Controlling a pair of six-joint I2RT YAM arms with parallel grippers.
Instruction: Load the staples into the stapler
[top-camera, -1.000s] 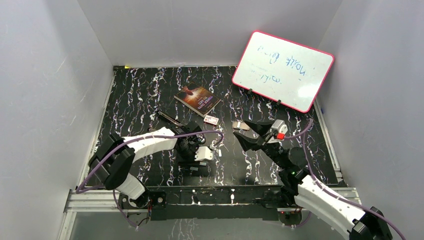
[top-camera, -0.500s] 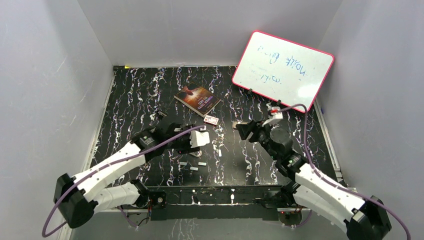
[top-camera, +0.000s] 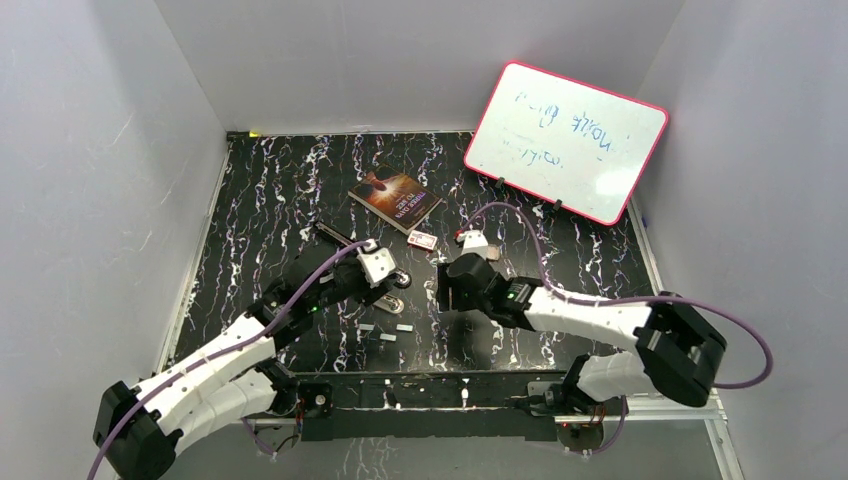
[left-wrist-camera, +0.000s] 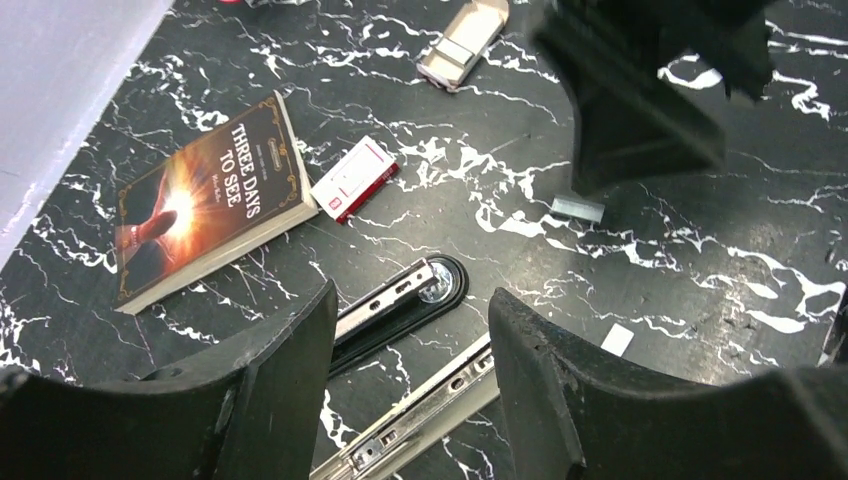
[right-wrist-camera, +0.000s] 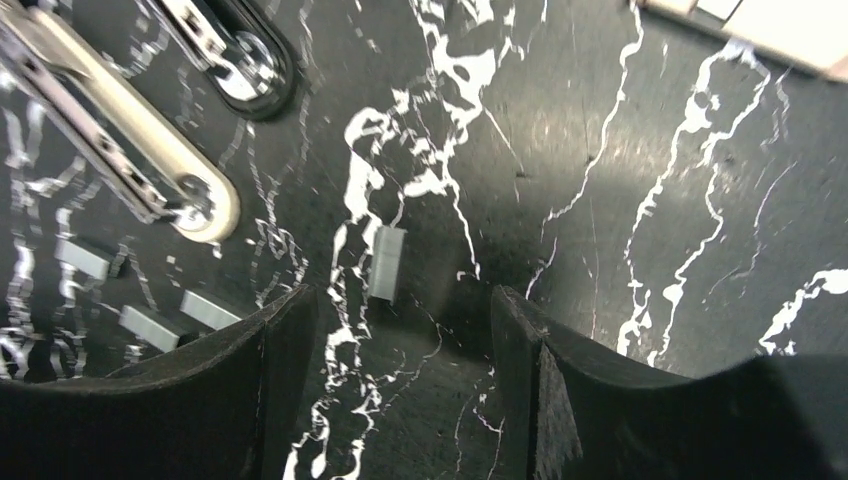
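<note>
Staples (right-wrist-camera: 386, 262) are lying loose on the black marbled table (right-wrist-camera: 600, 200): one strip is sitting directly below the right gripper (right-wrist-camera: 400, 300), whose fingers are standing spread and empty. Three more strips (right-wrist-camera: 150, 325) are lying beside the opened stapler (right-wrist-camera: 150, 150), over which the left gripper (left-wrist-camera: 410, 310) is hovering, likewise spread. A book (left-wrist-camera: 205, 195), box (left-wrist-camera: 355, 178) and tray (left-wrist-camera: 462, 45) are lying beyond.

Book (top-camera: 396, 200) behind staple box (top-camera: 423, 240), stapler (left-wrist-camera: 400, 300) L of box, staples (top-camera: 402, 327) in front, whiteboard (top-camera: 565, 140) far R
</note>
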